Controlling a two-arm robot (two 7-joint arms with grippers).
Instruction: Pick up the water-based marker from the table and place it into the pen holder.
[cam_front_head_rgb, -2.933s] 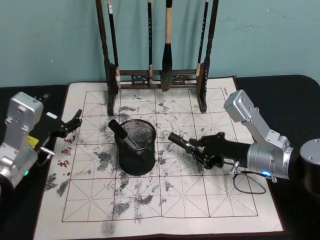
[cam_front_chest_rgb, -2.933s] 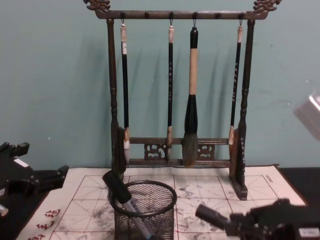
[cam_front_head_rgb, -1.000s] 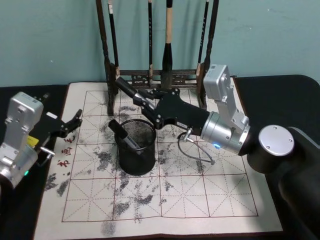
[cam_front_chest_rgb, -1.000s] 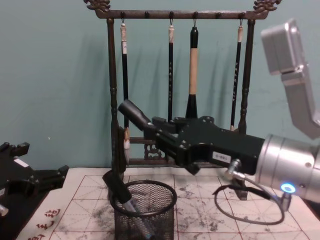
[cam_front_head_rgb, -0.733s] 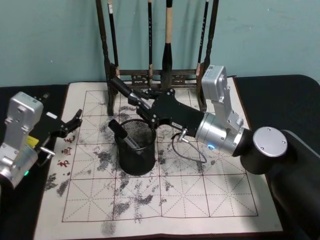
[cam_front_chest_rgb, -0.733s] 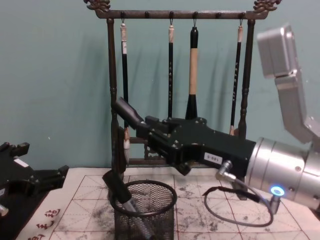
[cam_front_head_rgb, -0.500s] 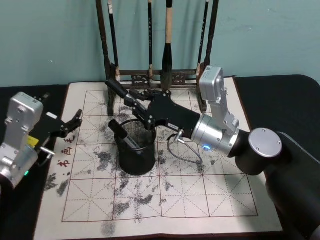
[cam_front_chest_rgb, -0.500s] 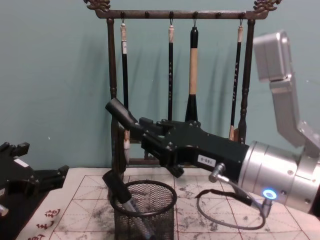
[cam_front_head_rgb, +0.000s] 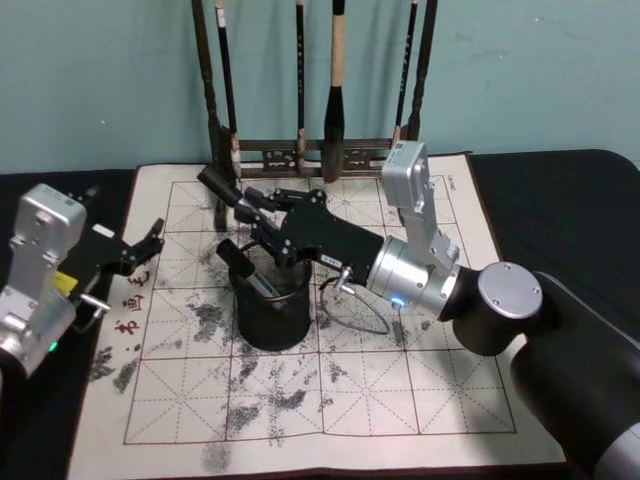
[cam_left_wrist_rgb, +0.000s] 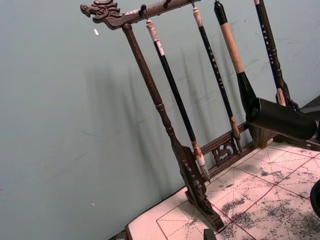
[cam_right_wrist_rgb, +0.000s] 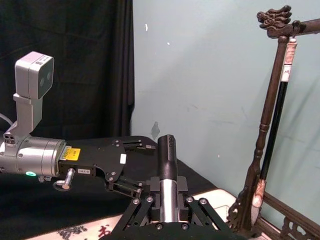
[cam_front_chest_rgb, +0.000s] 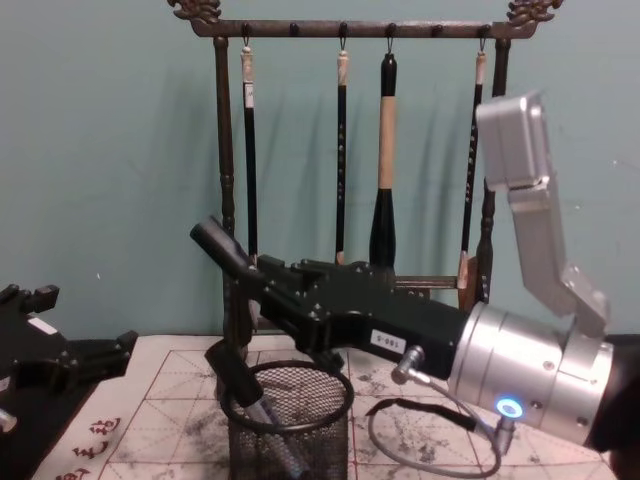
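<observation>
The right gripper (cam_front_head_rgb: 262, 215) clamps the water-based marker (cam_front_head_rgb: 222, 190), which is tilted above the far-left rim of the pen holder (cam_front_head_rgb: 272, 322). The left gripper (cam_front_head_rgb: 152, 243) rests at left, fingers spread. An ink-stained grid mat (cam_front_head_rgb: 400, 390) covers the black table (cam_front_head_rgb: 560, 190), with a teal wall (cam_front_head_rgb: 100, 80) behind.

Nothing can be read outright. Red brush-written characters (cam_front_head_rgb: 133, 293) run down the left margin of the gridded paper mat (cam_front_head_rgb: 400, 390) on the desk (cam_front_head_rgb: 560, 200), too small to make out. A white sticker (cam_front_chest_rgb: 385, 343) with dark print sits on the black body of the right end effector (cam_front_chest_rgb: 262, 278), and a yellow sticker (cam_right_wrist_rgb: 74, 153) on the left end effector (cam_right_wrist_rgb: 146, 168); both are illegible.
</observation>
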